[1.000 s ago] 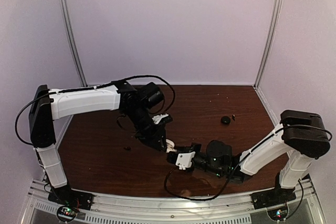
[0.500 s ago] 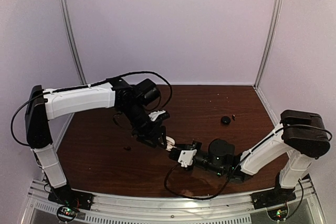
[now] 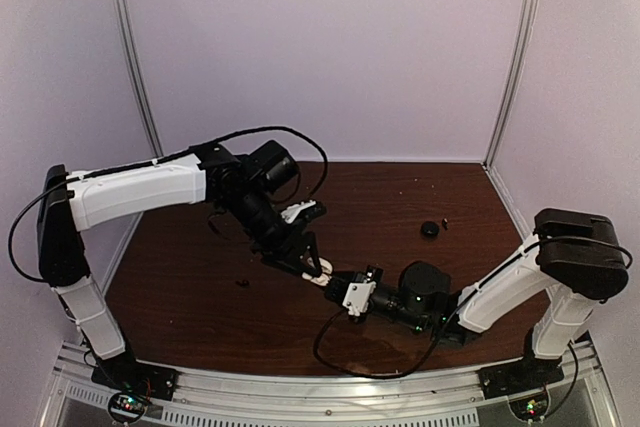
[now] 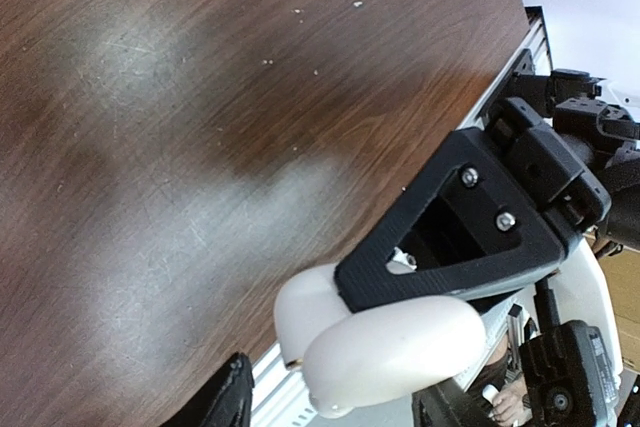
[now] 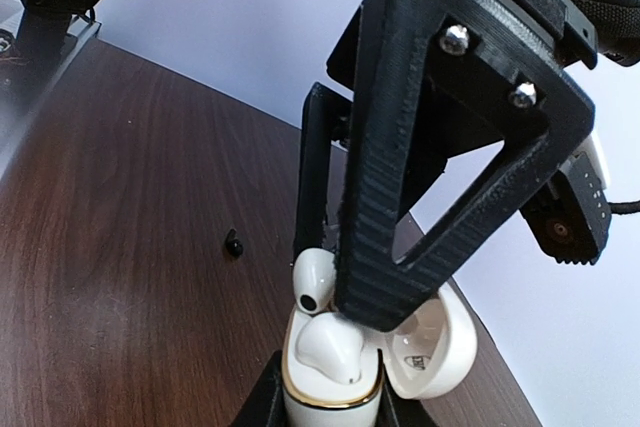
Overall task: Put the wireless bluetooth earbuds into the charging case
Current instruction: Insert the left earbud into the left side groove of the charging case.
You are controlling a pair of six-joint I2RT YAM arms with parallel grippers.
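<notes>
Over the dark wooden table [image 3: 180, 292] the left arm [image 3: 140, 192] and the right arm [image 3: 500, 292] meet nose to nose near the front middle. From where I stand this looks like the seating step, with the job about half done at best. The right gripper [image 3: 336, 290] is clenched on the white charging case [image 5: 312, 409], holding it mouth-up with its lid [image 5: 445, 342] thrown back toward 1 o'clock. The left gripper [image 3: 314, 265] hangs directly over it with its jaws parted, grasping nothing that I can make out. In the right wrist view, an upright white earbud [image 5: 311, 282] stands at the 11 o'clock edge of the case mouth. A second white earbud [image 5: 330, 340] lies across the mouth just in front of it, and neither looks fully down in its pocket. To do this well I'd hold the right claw squeezed and dead steady and bring one left fingertip onto the high bud. Then press straight down, gently, because a sideways nudge could flip either bud out over the rim. Stay off the lid. A black case [image 3: 430, 229] sits well apart at 2 o'clock from the grippers, and a black earbud [image 3: 241, 282] lies loose on the wood at 9 o'clock, not yet dealt with.
</notes>
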